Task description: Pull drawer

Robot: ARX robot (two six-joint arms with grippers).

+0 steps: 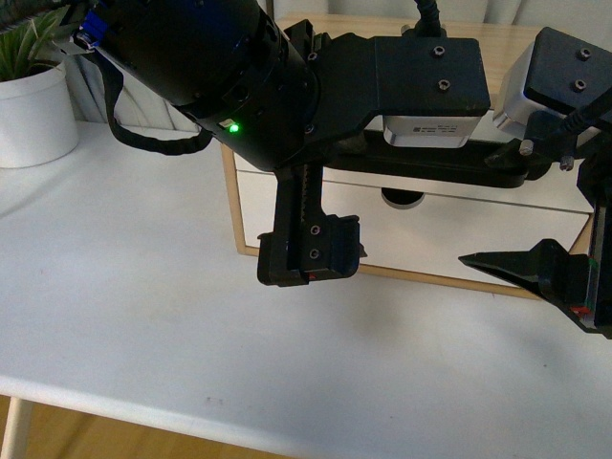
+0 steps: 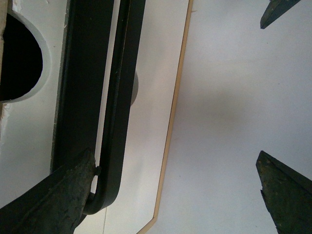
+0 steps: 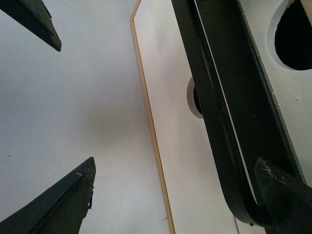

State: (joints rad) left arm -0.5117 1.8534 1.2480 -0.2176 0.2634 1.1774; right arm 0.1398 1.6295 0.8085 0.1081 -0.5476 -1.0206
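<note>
The drawer (image 1: 564, 191) is the upper white front in a wood-framed cabinet, with a long black bar handle (image 1: 430, 174) across it. My left gripper (image 1: 344, 210) is open at the handle's left end. In the left wrist view this gripper (image 2: 175, 161) has one finger (image 2: 53, 200) against the bend of the handle (image 2: 114, 122) and the other (image 2: 287, 195) out over the table. My right gripper (image 1: 492, 215) is open at the handle's right end. In its wrist view the right gripper (image 3: 175, 163) has one finger (image 3: 287, 195) by the bend of the handle (image 3: 214, 122). The drawer's half-round notch (image 2: 19, 58) shows dark.
Below the drawer is a plain white front (image 1: 430, 239) with a small notch (image 1: 404, 198). The cabinet's wooden frame (image 1: 229, 201) stands on a white table (image 1: 143, 316). A white plant pot (image 1: 33, 110) sits at the far left. My left arm (image 1: 210, 57) hides part of the cabinet's top.
</note>
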